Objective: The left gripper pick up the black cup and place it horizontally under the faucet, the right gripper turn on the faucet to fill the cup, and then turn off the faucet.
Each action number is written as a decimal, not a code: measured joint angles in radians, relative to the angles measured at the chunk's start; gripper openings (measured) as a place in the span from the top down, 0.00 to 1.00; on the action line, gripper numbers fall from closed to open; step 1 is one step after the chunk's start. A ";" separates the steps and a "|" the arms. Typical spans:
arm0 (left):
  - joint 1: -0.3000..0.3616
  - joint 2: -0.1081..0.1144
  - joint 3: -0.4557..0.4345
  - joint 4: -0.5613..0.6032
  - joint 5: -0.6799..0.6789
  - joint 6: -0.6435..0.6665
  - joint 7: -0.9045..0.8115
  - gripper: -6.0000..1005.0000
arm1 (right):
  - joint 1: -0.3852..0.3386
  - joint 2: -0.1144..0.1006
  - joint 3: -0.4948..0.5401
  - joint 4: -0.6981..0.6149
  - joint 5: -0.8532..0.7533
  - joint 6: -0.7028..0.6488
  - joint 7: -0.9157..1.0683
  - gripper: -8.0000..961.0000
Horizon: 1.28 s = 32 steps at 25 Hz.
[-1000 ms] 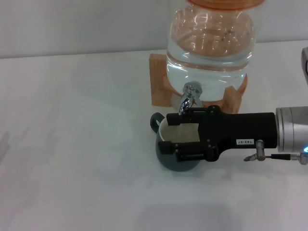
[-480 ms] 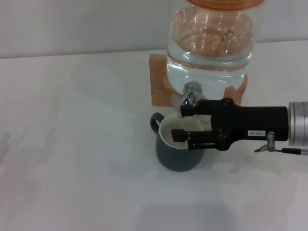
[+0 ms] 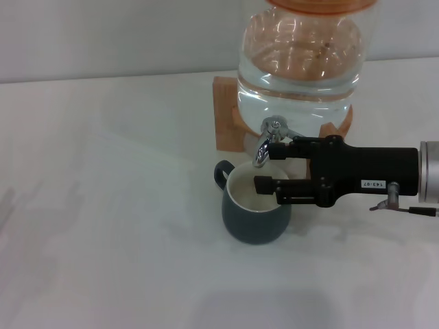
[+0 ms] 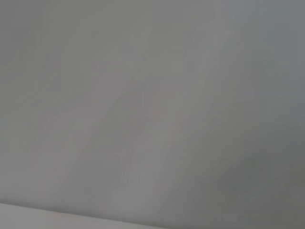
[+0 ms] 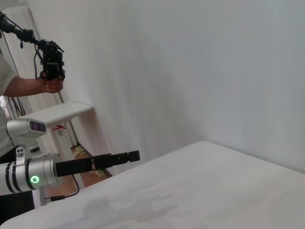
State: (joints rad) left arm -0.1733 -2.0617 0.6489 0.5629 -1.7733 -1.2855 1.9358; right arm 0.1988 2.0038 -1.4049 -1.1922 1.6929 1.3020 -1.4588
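The black cup (image 3: 255,214) stands upright on the white table, its cream inside showing and its loop handle pointing far left. It sits right under the down-curved spout of the chrome faucet (image 3: 267,140). My right gripper (image 3: 267,167) reaches in from the right, level, jaws open. Its far finger is beside the faucet spout and its near finger is over the cup's rim. It holds nothing. My left gripper (image 5: 121,158) is outside the head view. It shows only in the right wrist view, far off to the side of the table, on its silver arm with a green light.
The clear water jar (image 3: 298,62) with an orange band rests on a wooden stand (image 3: 226,120) behind the cup. A person (image 5: 19,88) holding a device stands beyond the left arm. The left wrist view shows only a blank wall.
My right gripper has drawn back to the right and slightly up, from covering the cup to the faucet's side. The cup has not moved.
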 joint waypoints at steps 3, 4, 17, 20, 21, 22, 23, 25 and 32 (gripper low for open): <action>0.000 0.000 0.000 0.000 0.000 0.001 0.000 0.44 | 0.000 0.000 0.001 0.002 0.000 0.000 0.000 0.22; 0.000 0.000 0.000 0.000 0.000 0.001 0.000 0.44 | 0.001 0.000 0.001 0.003 0.000 0.000 0.000 0.22; 0.003 0.003 -0.006 0.000 -0.004 0.002 0.000 0.44 | -0.027 0.001 0.148 -0.012 0.048 0.275 -0.012 0.22; 0.003 0.005 -0.038 0.000 -0.002 0.000 0.002 0.44 | -0.053 0.001 0.258 -0.012 0.067 0.349 -0.023 0.22; 0.003 0.005 -0.051 0.000 -0.002 -0.001 0.005 0.44 | -0.065 0.001 0.298 -0.011 0.071 0.366 -0.029 0.22; 0.003 0.004 -0.066 0.000 -0.001 -0.004 0.010 0.44 | -0.076 0.001 0.335 -0.010 0.076 0.374 -0.038 0.22; 0.003 0.003 -0.076 0.000 -0.001 -0.006 0.013 0.44 | -0.089 0.001 0.373 -0.006 0.079 0.381 -0.051 0.22; 0.003 0.004 -0.098 0.000 -0.001 -0.008 0.019 0.44 | -0.115 0.001 0.448 0.011 0.084 0.383 -0.085 0.22; 0.003 0.003 -0.193 0.005 -0.004 -0.011 0.050 0.44 | -0.113 0.002 0.715 0.344 0.133 0.382 -0.346 0.22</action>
State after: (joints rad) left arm -0.1702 -2.0590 0.4554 0.5679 -1.7777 -1.2961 1.9860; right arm 0.0859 2.0062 -0.6896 -0.8486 1.8259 1.6840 -1.8045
